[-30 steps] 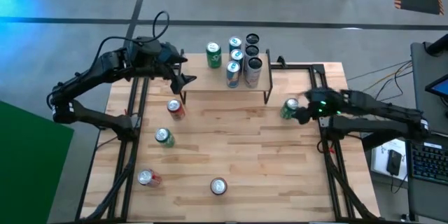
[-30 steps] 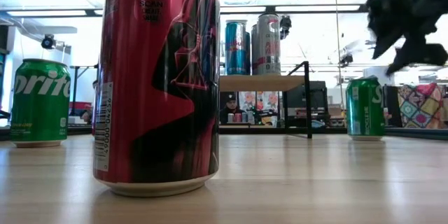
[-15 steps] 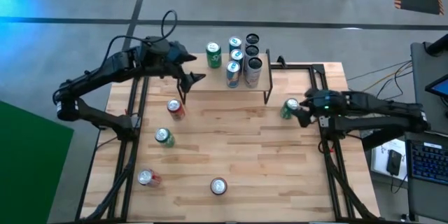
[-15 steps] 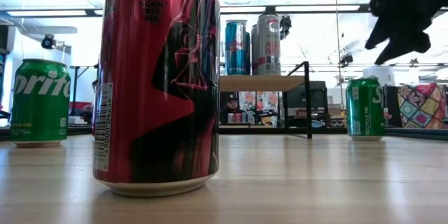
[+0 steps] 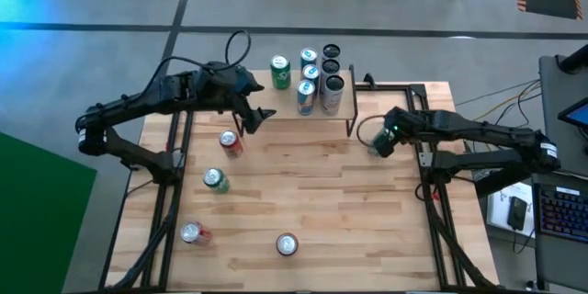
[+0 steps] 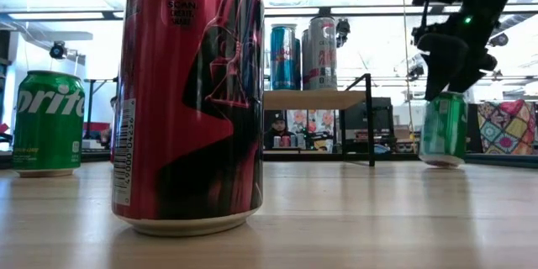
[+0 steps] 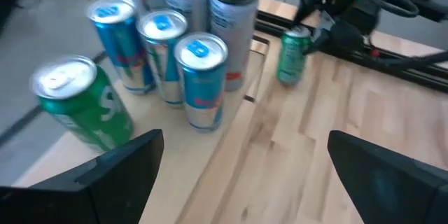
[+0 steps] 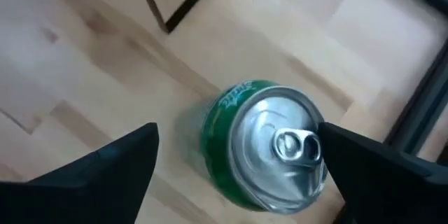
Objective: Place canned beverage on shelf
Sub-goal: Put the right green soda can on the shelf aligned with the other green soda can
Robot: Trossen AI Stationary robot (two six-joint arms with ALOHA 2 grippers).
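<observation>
A green can (image 8: 262, 150) stands on the wooden table near its right edge, also seen in the low view (image 6: 443, 130). My right gripper (image 8: 238, 136) hangs open right above it, a finger on either side of its top. The shelf (image 5: 276, 106) stands at the table's far edge and carries several cans (image 7: 199, 77), green, blue and silver, upright on their bases. My left gripper (image 7: 245, 182) is open in the air off the shelf's left end (image 5: 257, 115), with nothing between its fingers. My right gripper comes at the green can from above, slanting down. One finger (image 8: 378, 168) lies close against the rim of the can's top (image 8: 316, 140). I cannot tell whether it touches. The can's base is on the table.
More cans stand upright on the table's left and near parts: a red one (image 5: 230, 143), a green one (image 5: 215, 180), and two red ones (image 5: 192, 232) (image 5: 288, 244). Black frame bars (image 5: 432, 147) run along the table's left and right sides.
My right gripper has gone toward the table's far edge, over the can's top, turning as it went. My left gripper has gone toward the table's right, along the shelf's near left corner.
</observation>
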